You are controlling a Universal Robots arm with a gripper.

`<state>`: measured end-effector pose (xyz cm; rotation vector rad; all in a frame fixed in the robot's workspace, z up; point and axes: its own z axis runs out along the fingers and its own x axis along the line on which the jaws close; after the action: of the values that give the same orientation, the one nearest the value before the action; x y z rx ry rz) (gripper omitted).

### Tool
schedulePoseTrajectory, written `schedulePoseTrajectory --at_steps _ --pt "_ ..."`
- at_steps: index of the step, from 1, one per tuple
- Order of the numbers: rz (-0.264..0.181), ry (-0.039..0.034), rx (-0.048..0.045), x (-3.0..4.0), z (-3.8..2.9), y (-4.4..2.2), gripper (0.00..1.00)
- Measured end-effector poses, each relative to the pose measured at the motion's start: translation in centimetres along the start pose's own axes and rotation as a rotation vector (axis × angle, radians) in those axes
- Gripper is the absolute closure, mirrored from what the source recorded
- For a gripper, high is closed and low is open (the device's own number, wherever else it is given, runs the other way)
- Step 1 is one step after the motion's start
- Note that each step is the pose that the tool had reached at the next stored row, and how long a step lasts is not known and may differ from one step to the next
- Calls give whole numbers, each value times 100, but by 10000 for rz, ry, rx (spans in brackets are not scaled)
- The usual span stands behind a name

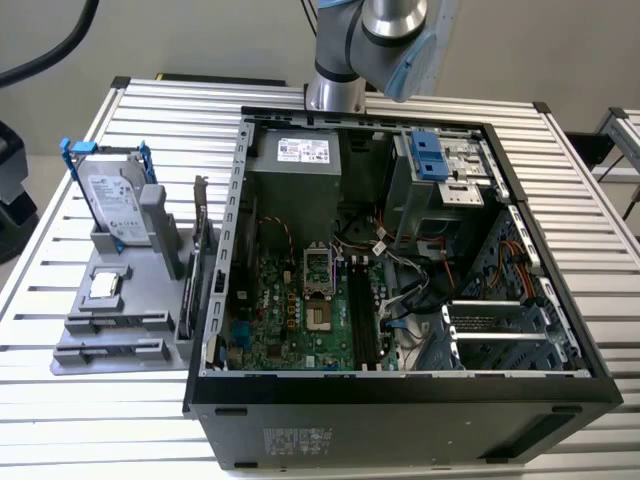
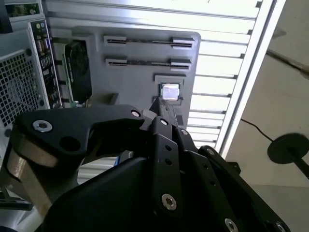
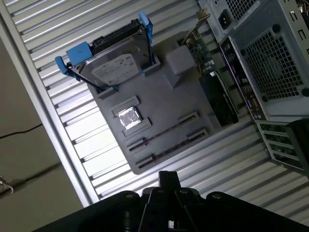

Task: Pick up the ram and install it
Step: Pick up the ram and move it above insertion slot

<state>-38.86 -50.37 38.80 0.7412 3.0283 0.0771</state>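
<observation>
An open computer case (image 1: 400, 410) lies on the slatted surface (image 1: 90, 420). In the exterior view a grey holder (image 1: 110, 335) sits just beside it at 9 o'clock. At the holder's 12 o'clock end a hard drive (image 1: 110, 200) in a blue frame stands tilted. A processor chip (image 1: 103, 286) lies in a square recess near the middle. An expansion card (image 1: 195, 270) stands on edge along the 3 o'clock side, against the case. The ram (image 3: 163, 133) (image 2: 145, 63) rests edge-on as a narrow strip in the slot nearest the chip, toward the 6 o'clock end. Inside the case lie the motherboard (image 1: 290, 310), a power supply (image 1: 300, 170) at 12 o'clock and a drive cage (image 1: 440, 190) at 2 o'clock. The arm (image 1: 385, 40) enters at 12 o'clock. In both wrist views the tool (image 3: 166, 176) (image 2: 158, 102) hangs above the holder, its fingers pressed together on nothing, apart from the ram.
</observation>
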Motion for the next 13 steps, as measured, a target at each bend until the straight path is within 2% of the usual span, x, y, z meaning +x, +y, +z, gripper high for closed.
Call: schedulePoseTrajectory --at_steps 13 --pt "770 -42 8 0 11 -1 100"
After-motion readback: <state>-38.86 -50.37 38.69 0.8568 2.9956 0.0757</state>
